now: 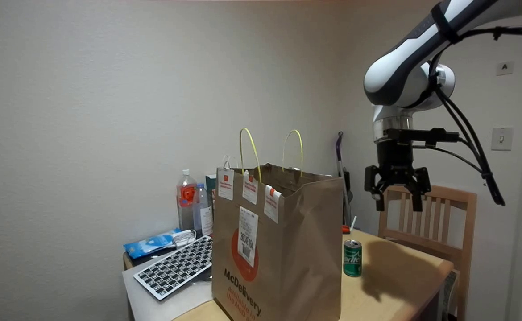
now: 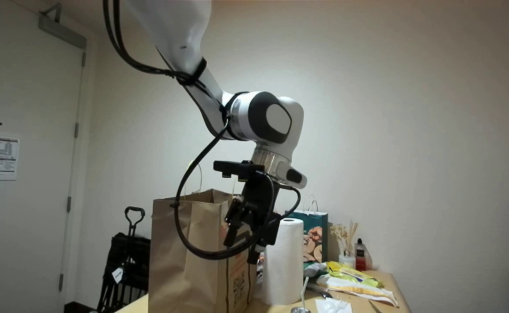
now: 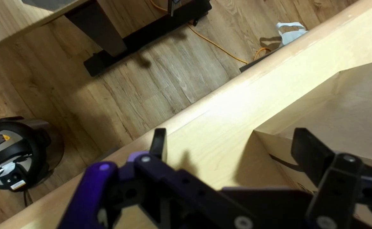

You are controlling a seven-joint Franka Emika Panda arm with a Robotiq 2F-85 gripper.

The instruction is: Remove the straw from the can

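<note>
While the claw [image 1: 399, 206] hangs above the surface [image 1: 377, 307], fingers [image 1: 417, 203] spread wide, the straw [image 1: 354, 223] stands tilted in the top of the green can [image 1: 352, 261]. Can sits upright, near the brown paper bag [image 1: 312, 249].

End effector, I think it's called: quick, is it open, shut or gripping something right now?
End effector: open, holding nothing.

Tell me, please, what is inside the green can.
A pale straw stands slightly tilted in the can, its upper part showing above the top. The can's wall hides the straw's lower end and anything else inside.
</note>
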